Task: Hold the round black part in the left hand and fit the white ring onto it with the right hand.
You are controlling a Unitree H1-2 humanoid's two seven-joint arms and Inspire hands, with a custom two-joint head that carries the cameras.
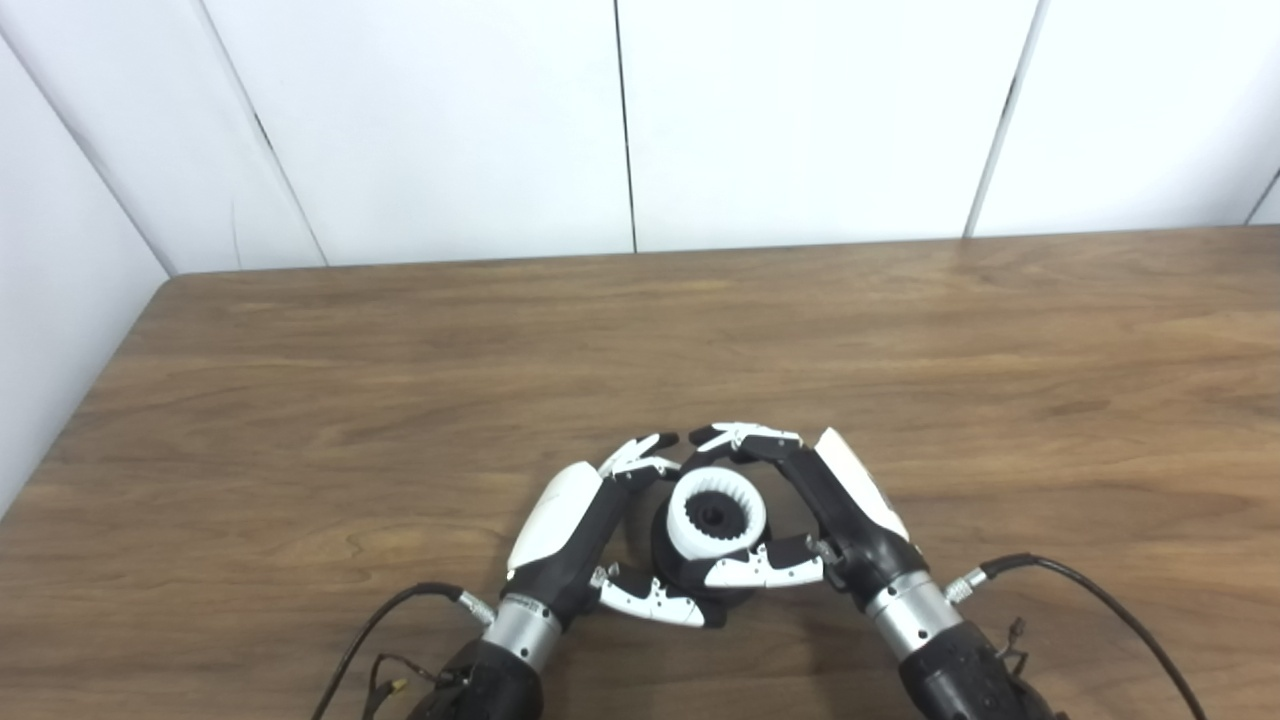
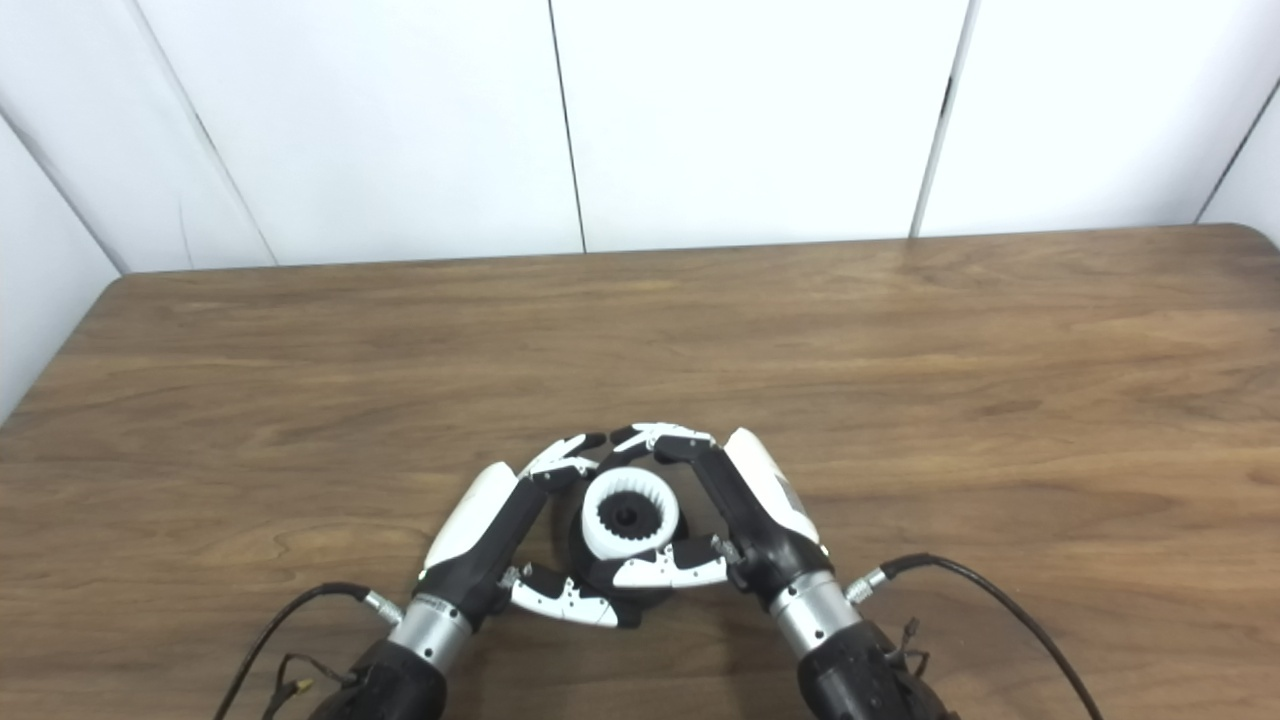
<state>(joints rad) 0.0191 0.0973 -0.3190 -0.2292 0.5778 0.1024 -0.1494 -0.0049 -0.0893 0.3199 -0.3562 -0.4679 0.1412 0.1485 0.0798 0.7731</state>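
The left hand's fingers point(image 1: 640, 458) curl around the black part point(image 1: 672, 565); white ring point(image 1: 716, 513) sits atop.

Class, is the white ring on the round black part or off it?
On: the white ring sits atop the round black part, toothed bore facing up. Whether it is fully seated, cannot tell.

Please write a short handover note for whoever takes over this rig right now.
Left hand: fingers curled around the round black part, holding it at the near table edge.
Right hand: fingers and thumb closed around the white ring.
Done: the toothed ring sits on top of the black part, apparently centred.
Left: whether it is fully seated cannot be told; probably press it home, then release.
Table: wooden.
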